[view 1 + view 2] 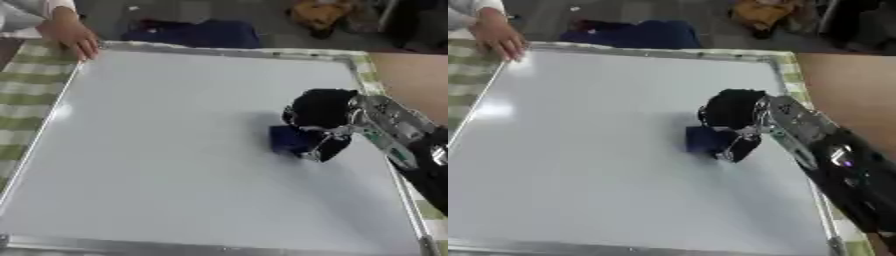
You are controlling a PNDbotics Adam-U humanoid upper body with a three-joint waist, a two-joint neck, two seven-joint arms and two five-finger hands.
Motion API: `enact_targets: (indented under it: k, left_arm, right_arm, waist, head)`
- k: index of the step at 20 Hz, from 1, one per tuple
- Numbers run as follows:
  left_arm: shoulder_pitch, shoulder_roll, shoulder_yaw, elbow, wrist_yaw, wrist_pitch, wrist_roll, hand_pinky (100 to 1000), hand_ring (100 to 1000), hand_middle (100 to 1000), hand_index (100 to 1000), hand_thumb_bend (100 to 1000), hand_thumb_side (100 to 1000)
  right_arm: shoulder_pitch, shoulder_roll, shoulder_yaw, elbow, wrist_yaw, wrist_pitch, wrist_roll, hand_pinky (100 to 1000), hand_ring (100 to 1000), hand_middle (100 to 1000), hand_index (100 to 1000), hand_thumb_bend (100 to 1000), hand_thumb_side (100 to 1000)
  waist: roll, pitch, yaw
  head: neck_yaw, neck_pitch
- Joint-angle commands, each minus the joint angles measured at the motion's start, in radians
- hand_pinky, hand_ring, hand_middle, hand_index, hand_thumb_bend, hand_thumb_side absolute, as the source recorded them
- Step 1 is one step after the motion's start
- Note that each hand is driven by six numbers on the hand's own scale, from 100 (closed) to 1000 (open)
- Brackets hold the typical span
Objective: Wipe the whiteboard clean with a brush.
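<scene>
Right, the whiteboard (157, 150) fills nearly the whole view, a big pale sheet in a silver frame, lying flat on a green-and-white checked cloth (26, 90) that shows along its left and right edges. Its surface reads blank, with only a soft glare near the left side. In from the right comes the robot's right arm (833, 165), black with silver joints, angled down across the board's right edge towards its middle. The right hand (319, 112) sits over the board right of centre, knuckles up, fingers curled down around the brush (289, 140), a dark blue block tucked under the palm and resting on the white surface. A shadow spreads just left of it. Up at the far left corner, a person's bare hand (74, 35) rests on the board's frame, fingers pointing down onto the corner.
</scene>
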Motion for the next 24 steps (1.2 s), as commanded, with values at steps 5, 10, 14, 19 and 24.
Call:
enact_targets:
  k: [5, 10, 14, 19, 24]
  left_arm:
    - [-0.012, 0.011, 0.000, -0.019, -0.005, -0.008, -0.007, 509, 602, 570, 506, 100, 1000]
    - [-0.015, 0.010, -0.001, -0.019, -0.007, -0.009, -0.011, 508, 602, 570, 505, 100, 1000]
    - [-0.016, 0.010, -0.001, -0.019, -0.007, -0.010, -0.014, 509, 603, 570, 504, 100, 1000]
    - [-0.018, 0.009, -0.002, -0.019, -0.008, -0.010, -0.016, 509, 603, 570, 502, 100, 1000]
    - [-0.019, 0.010, -0.001, -0.019, -0.008, -0.010, -0.018, 509, 603, 571, 502, 100, 1000]
  right_arm:
    - [-0.009, -0.043, -0.024, 0.091, -0.019, 0.036, -0.007, 286, 405, 170, 427, 100, 416]
    - [-0.025, -0.054, -0.049, 0.143, -0.052, 0.059, -0.030, 288, 388, 166, 426, 100, 418]
    - [-0.029, -0.062, -0.062, 0.169, -0.069, 0.071, -0.062, 309, 377, 163, 424, 100, 423]
    - [-0.033, -0.073, -0.080, 0.215, -0.064, 0.093, -0.114, 316, 368, 165, 426, 100, 426]
    - [-0.038, -0.079, -0.090, 0.269, -0.029, 0.097, -0.140, 321, 370, 171, 428, 100, 425]
  waist:
    - [0.010, 0.007, 0.002]
    - [0.009, 0.018, 0.009]
    - [0.008, 0.023, 0.012]
    - [0.006, 0.027, 0.015]
    - [0.005, 0.028, 0.018]
  head:
    - [-0.011, -0.024]
    - [-0.017, -0.037]
    - [-0.019, -0.047]
    - [-0.021, -0.057]
    - [-0.023, -0.063]
